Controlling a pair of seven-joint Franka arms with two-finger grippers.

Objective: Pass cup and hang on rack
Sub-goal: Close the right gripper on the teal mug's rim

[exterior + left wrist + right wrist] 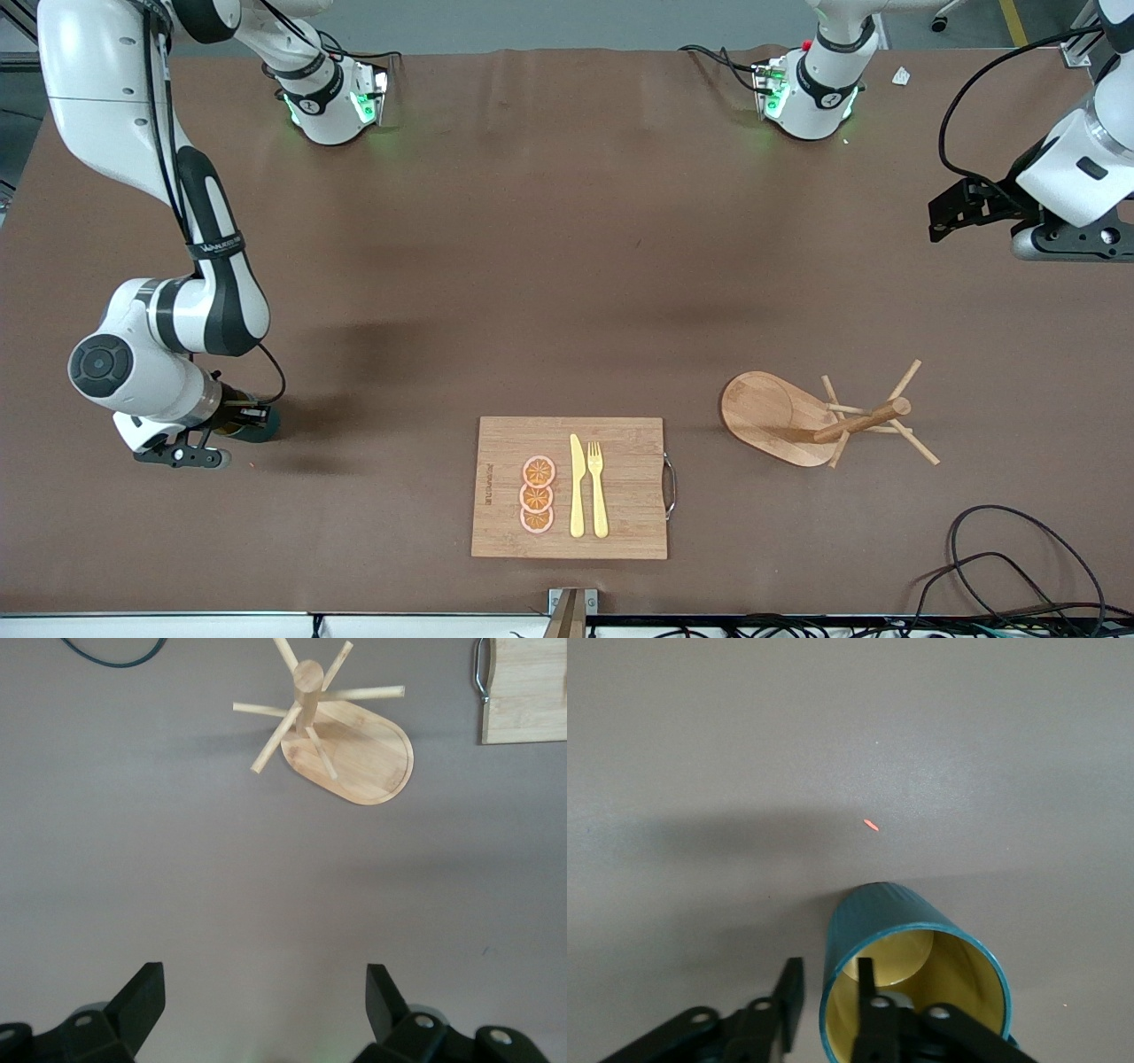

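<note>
The right gripper (pixel 232 431) is down low by the table, toward the right arm's end, and the cup (pixel 908 979) is right in it. One finger (pixel 866 1005) pokes inside the cup against its yellow wall, and the other finger (pixel 790 1001) sits just outside the teal wall, so the gripper is straddling the rim. There is a small gap between the outer finger and the wall, so I think the pinch is not tight yet. In the front view the cup shows only as a dark bit by the fingers. Only a bit of the handle can be seen in these pictures. The cup looks small and hard, so it is likely light but could slip, and it might chip if it drops. Holding it by the rim wall looks like a good way, as that leaves the outside free for the other arm to take. The left gripper (pixel 266 1005) waits up high over the left arm's end of the table, with its fingers spread wide and nothing in them. The rack (pixel 802 416) stands on the table below and in front of that gripper. Its thin pegs stick out from a middle post. A cutting board (pixel 571 487) lies between the cup and the rack.
</note>
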